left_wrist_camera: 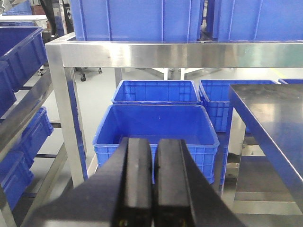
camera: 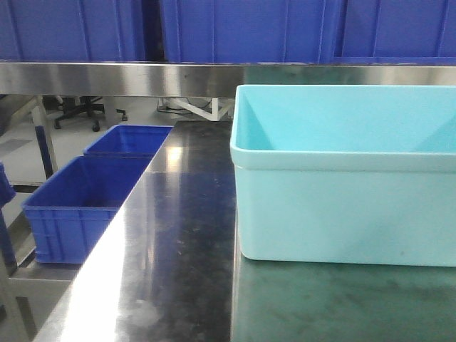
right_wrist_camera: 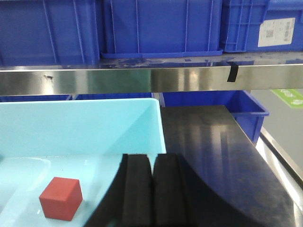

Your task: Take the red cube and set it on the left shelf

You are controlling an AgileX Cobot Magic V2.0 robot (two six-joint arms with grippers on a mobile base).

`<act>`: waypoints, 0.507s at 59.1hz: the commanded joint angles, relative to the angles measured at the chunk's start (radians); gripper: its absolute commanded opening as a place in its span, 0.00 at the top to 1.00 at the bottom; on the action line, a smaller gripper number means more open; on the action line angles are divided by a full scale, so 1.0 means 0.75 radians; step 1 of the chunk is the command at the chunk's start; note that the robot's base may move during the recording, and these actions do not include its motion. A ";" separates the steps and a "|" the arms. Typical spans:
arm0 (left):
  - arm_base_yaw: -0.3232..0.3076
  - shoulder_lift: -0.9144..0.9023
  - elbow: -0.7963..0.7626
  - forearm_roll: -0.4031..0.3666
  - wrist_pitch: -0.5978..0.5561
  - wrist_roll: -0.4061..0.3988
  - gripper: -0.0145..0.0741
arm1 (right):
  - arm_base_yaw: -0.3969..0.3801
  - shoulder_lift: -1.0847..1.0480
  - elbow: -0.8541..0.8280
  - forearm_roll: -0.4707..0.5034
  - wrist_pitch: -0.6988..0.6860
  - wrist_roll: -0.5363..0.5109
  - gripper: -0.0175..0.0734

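Red cube (right_wrist_camera: 60,198) sits in cyan bin (right_wrist_camera: 94,123), lower left of right wrist frame. Right gripper (right_wrist_camera: 151,189) pads together, empty. Left gripper (left_wrist_camera: 154,182) pads together over blue crates (left_wrist_camera: 156,125).

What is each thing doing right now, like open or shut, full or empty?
red cube: lying in the bin, not held.
light blue bin: open on top, holds the cube.
left gripper: shut, holding nothing.
right gripper: shut, holding nothing.
blue crate: open on top, empty.
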 commanded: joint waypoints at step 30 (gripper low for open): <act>-0.009 -0.021 0.031 -0.004 -0.117 -0.001 0.72 | 0.108 1.043 -0.865 -0.008 0.282 -0.003 0.76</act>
